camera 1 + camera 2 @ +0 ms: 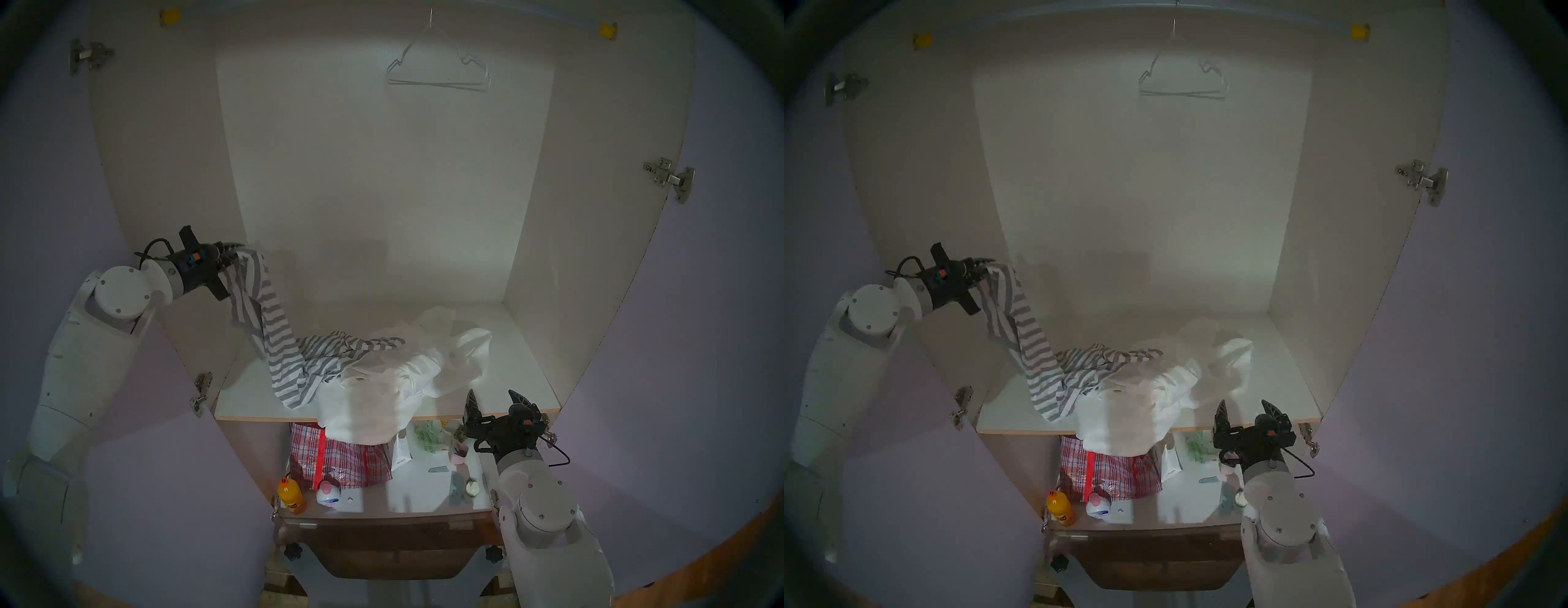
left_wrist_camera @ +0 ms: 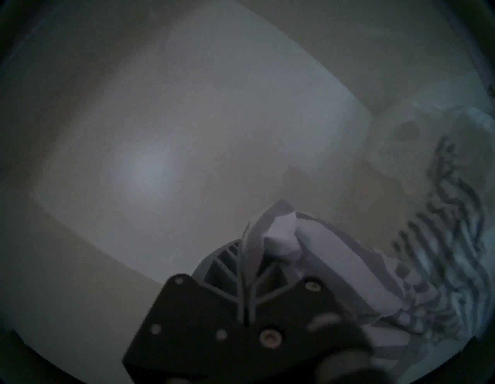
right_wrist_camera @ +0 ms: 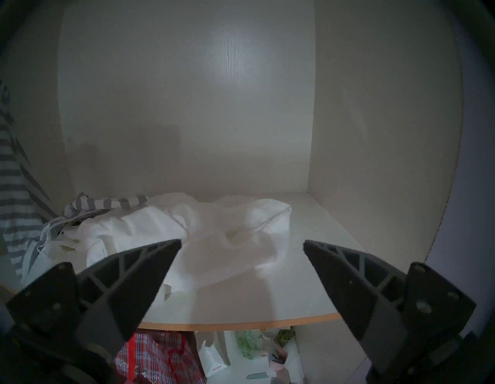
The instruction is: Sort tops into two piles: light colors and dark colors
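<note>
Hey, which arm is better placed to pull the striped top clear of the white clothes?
Left. The left gripper is shut on the striped top, lifted at the shelf's left end, its tail lying against the white tops. The right gripper hangs open and empty by the shelf front.

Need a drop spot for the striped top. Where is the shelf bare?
Bare: the shelf's left front corner beside the striped top, and the right strip between the white heap and side wall. Crowded: middle and front edge, where white cloth overhangs.

Only a short line of small red lettering shows on the white paper bag [image 3: 214,360] under the shelf, too small to read reliably.
</note>
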